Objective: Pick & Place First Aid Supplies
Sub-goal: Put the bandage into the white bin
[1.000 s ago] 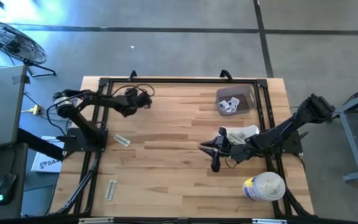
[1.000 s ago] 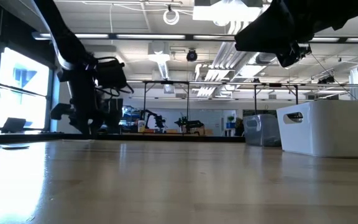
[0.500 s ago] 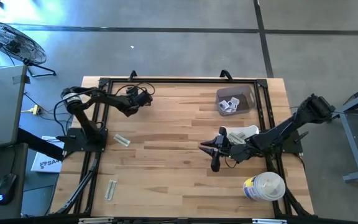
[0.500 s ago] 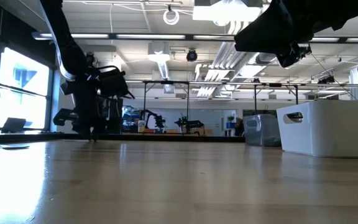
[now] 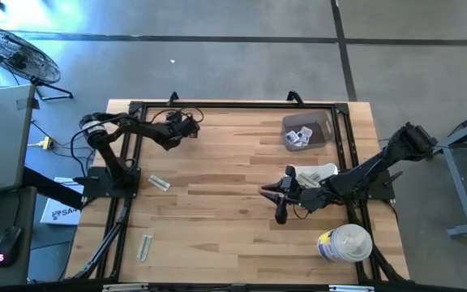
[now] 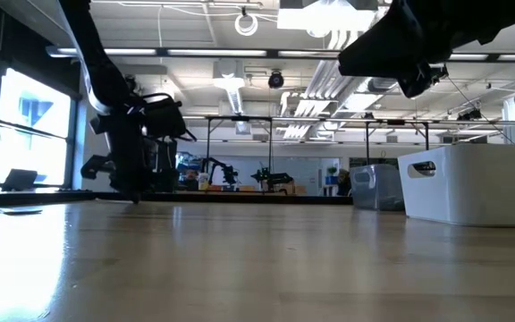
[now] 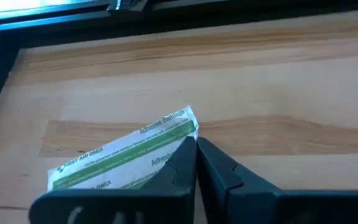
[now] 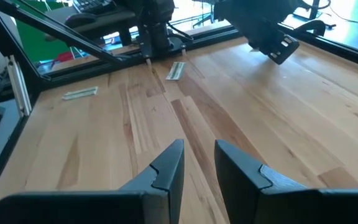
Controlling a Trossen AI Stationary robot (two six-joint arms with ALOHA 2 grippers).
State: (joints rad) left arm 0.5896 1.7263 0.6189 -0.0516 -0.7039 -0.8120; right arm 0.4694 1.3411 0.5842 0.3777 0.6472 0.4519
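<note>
Green-striped adhesive bandage wrapper [image 7: 126, 157] lies flat on the wooden desk [image 5: 233, 219] near its far left corner, with the left pincer [image 7: 196, 155] pressed together at its edge. Right pincer [image 8: 197, 163] hovers spread mid-desk.

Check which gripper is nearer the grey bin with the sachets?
Right. The right gripper hovers mid-table, just in front of the grey bin. The left gripper sits at the far-left part of the table, fingers shut on a strip wrapper, clearly farther.
</note>
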